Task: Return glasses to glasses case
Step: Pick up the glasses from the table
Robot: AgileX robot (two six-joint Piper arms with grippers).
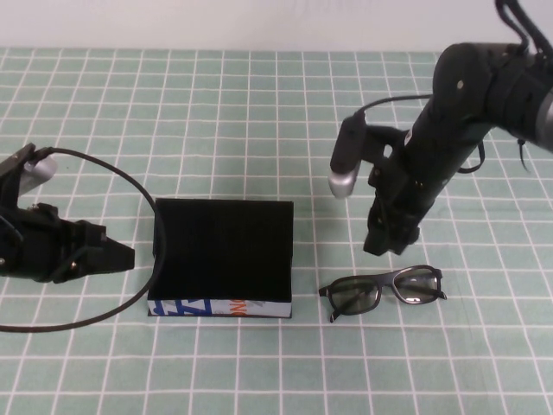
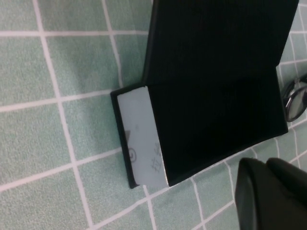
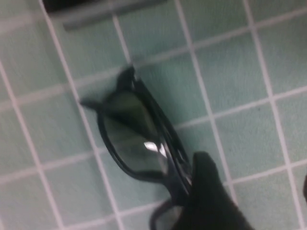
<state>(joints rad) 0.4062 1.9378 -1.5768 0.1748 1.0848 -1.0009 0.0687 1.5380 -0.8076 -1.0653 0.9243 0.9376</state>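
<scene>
1. We see the glasses (image 1: 384, 292) lying on the green checked tablecloth (image 1: 259, 95) just to the right of the glasses case (image 1: 222, 258), apart from it and outside it, so the return is not yet done.
2. Our right gripper (image 1: 387, 245) hangs just above the glasses' rear edge, holding nothing; its jaws stand part open.
3. Our left gripper (image 1: 117, 255) hovers near the case's left side, empty, and its jaws look closed to a point, though the view is poor enough that we hedge on that.
4. The glasses' long axis runs left to right, slightly tilted, roughly parallel to the case's white printed front; the lenses look to face the robot's side.
5. Risk: a pinch on the thin frame or a lens could slip, skidding the glasses across the cloth.
6. Risk: the case is only a little wider than the glasses, so carrying them over rotated could catch an end on the case wall.
7. Risk: the raised lid at the back could be knocked by the right arm on the way across.
</scene>
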